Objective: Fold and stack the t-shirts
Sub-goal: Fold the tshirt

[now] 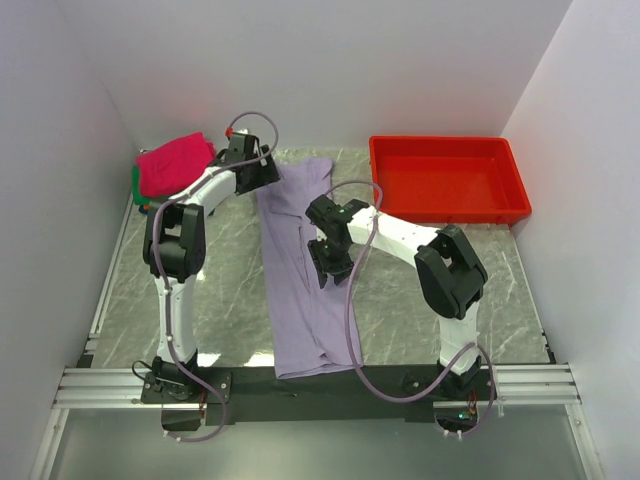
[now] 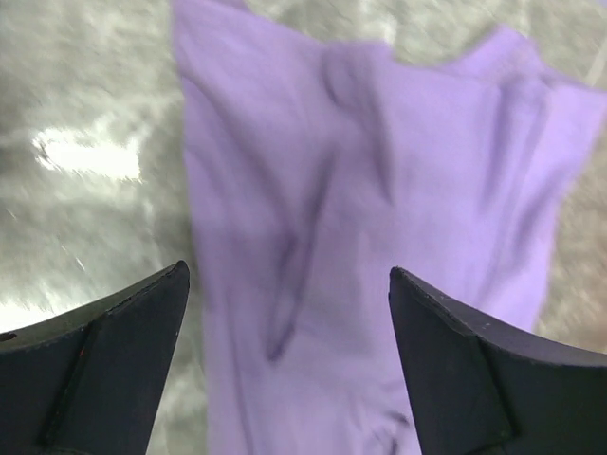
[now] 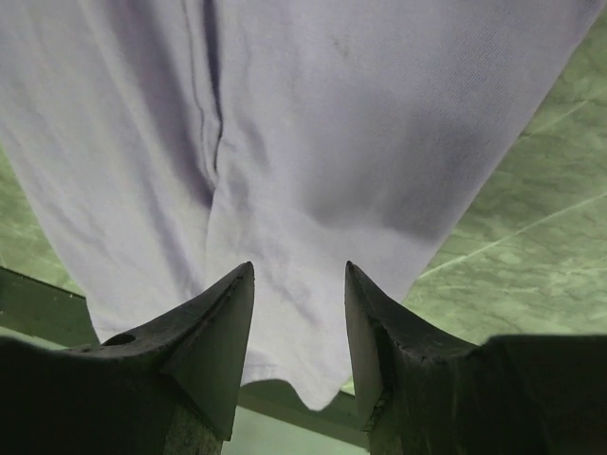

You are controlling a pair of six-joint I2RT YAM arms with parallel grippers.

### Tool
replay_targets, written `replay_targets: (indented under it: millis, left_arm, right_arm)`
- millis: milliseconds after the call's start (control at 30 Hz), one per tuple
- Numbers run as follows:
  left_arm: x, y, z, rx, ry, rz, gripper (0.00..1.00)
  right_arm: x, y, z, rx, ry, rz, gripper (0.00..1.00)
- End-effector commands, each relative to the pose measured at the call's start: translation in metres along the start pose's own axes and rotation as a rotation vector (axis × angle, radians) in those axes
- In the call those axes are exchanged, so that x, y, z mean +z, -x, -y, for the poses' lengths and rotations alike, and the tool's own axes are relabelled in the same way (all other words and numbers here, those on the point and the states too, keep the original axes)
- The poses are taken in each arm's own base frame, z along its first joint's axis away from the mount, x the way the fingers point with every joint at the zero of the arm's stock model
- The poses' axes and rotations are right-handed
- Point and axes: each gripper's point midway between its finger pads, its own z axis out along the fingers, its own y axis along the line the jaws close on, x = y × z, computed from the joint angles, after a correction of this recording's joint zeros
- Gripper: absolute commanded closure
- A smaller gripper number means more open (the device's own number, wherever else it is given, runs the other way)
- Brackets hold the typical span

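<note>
- Along mid tabletop (image 1: 225,300): lilac shirt (image 1: 305,270) lies as a long strip, probably set up for a cross fold.
- Left fingers (image 2: 104,370): wide apart over shirt's far end, holding nothing.
- Right fingers (image 3: 204,351): half open over shirt's middle, nothing pinched.
- Folded stack (image 1: 175,165): far-left of shirt, its likely destination.

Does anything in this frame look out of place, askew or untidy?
The lavender t-shirt lies as a long narrow strip, slightly slanted, and its near end seems to lap over the front edge of the table. In the far-left corner, the magenta shirt looks bunched rather than flat. Nothing looks spilled or damaged.
</note>
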Motion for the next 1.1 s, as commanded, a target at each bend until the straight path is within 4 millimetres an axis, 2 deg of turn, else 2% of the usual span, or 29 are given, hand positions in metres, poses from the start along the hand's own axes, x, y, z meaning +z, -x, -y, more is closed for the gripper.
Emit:
replay_targets:
  millis: [0,133,267,300,567,700,867,1067]
  left_arm:
    - [-0.023,-0.008,0.033,0.046,-0.079,0.001,0.08]
    - [-0.018,-0.035,0.048,0.059,-0.119,-0.067,0.09]
    - [-0.012,-0.05,0.06,0.06,-0.145,-0.115,0.09]
    - [-0.006,-0.059,0.059,0.061,-0.143,-0.137,0.09]
    - [0.021,-0.085,0.05,0.058,-0.12,-0.219,0.08]
    - [0.033,-0.091,0.048,0.059,-0.116,-0.24,0.09]
    - [0.044,-0.089,0.045,0.045,-0.111,-0.243,0.08]
    - [0.06,-0.076,0.039,0.02,-0.123,-0.237,0.08]
  right_arm:
    - [-0.009,0.012,-0.009,0.024,0.041,0.098,0.5]
    - [0.002,0.014,-0.007,0.046,0.036,0.109,0.5]
    - [0.012,0.015,-0.006,0.049,0.03,0.107,0.5]
    - [0.014,0.015,-0.006,0.05,0.031,0.105,0.5]
    - [0.036,0.02,0.0,0.073,0.013,0.067,0.5]
    - [0.043,0.023,0.007,0.103,0.016,0.045,0.5]
    - [0.049,0.029,0.011,0.117,0.024,0.028,0.5]
    - [0.049,0.052,0.015,0.141,0.037,0.038,0.5]
